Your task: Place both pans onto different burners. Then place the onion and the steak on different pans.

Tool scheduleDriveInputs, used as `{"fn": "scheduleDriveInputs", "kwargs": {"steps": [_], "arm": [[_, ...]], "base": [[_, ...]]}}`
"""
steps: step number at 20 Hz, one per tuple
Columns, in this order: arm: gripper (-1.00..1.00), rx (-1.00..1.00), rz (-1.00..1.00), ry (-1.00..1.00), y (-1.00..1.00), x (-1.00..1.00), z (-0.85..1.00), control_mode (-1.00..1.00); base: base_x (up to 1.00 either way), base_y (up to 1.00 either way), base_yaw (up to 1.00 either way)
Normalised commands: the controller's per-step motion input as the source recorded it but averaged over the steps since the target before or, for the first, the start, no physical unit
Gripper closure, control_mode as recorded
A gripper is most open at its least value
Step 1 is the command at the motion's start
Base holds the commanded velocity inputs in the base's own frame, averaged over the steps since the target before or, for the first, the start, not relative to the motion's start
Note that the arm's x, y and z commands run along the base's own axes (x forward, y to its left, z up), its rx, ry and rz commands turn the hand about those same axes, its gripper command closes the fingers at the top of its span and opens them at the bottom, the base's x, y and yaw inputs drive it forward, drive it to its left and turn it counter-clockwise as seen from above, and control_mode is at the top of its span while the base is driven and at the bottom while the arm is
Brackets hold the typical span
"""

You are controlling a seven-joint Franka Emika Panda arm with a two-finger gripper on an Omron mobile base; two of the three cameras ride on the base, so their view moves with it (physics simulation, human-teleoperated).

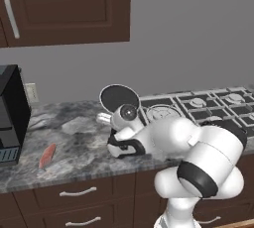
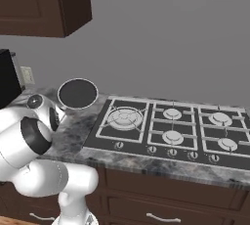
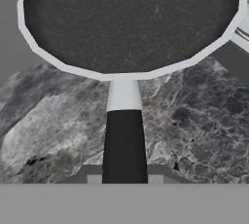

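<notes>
Hand [image 3: 124, 181] is clamped on the handle of a pan [image 3: 131, 18], which sits tilted ahead of it, above the worktop [image 3: 58, 121] and short of the hob [image 2: 166, 126]. Risk: gripped at the handle's end, the pan could swing or slip (fingertips hidden). Steak [image 1: 47, 156] lies well to the left.

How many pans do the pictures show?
1. One pan is held tilted above the counter, left of the hob, its handle in the shut pincer. A second may be hidden behind the arm.
</notes>
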Motion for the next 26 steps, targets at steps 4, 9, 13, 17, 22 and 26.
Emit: {"fn": "scheduleDriveInputs", "kwargs": {"steps": [4, 9, 13, 17, 22, 26], "arm": [[1.0, 0.02, -0.1, 0.16, -0.18, 0.01, 0.0, -1.0], [1.0, 0.0, -0.11, 0.04, -0.32, 0.0, 0.02, -1.0], [1.0, 0.0, -0.12, 0.04, -0.42, 0.0, 0.0, -1.0], [1.0, 0.0, -0.12, 0.02, -0.43, 0.0, 0.02, -1.0], [1.0, 0.0, -0.12, 0.02, -0.46, 0.0, 0.04, -1.0], [1.0, 0.0, -0.12, 0.01, -0.47, 0.0, 0.08, -1.0]], "base": [[0.0, 0.0, 0.0], [0.0, 0.0, 0.0], [0.0, 0.0, 0.0], [0.0, 0.0, 0.0], [0.0, 0.0, 0.0], [0.0, 0.0, 0.0]]}}
